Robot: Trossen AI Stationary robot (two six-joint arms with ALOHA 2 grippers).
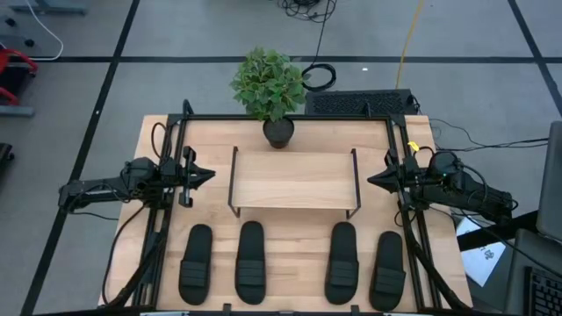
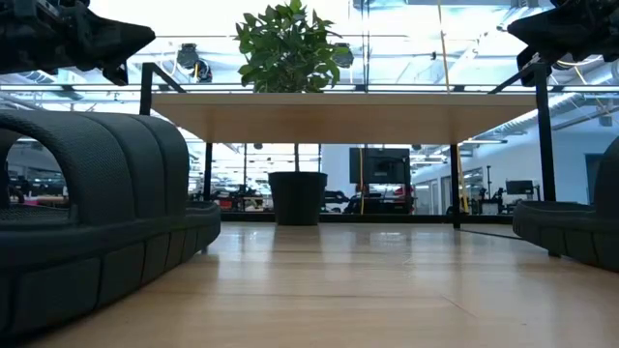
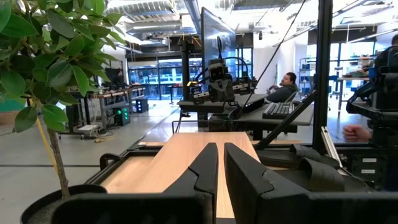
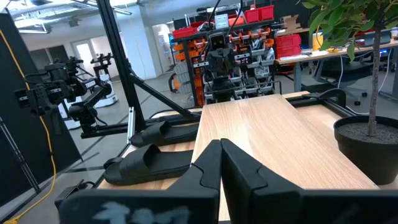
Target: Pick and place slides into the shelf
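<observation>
Currently four slides (image 1: 250, 262) lie before the shelf (image 1: 294, 180); left gripper (image 1: 204, 175) and right gripper (image 1: 376, 180) flank it, jaws closed, empty. Risk: low clearance could snag straps on insertion.

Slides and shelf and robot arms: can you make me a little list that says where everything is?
slides: four, in a row on the table, none on the shelf
shelf: mid-table, top bare
plant: potted, behind the shelf
left gripper: shut, left of shelf, holding nothing
right gripper: shut, right of shelf, holding nothing
</observation>
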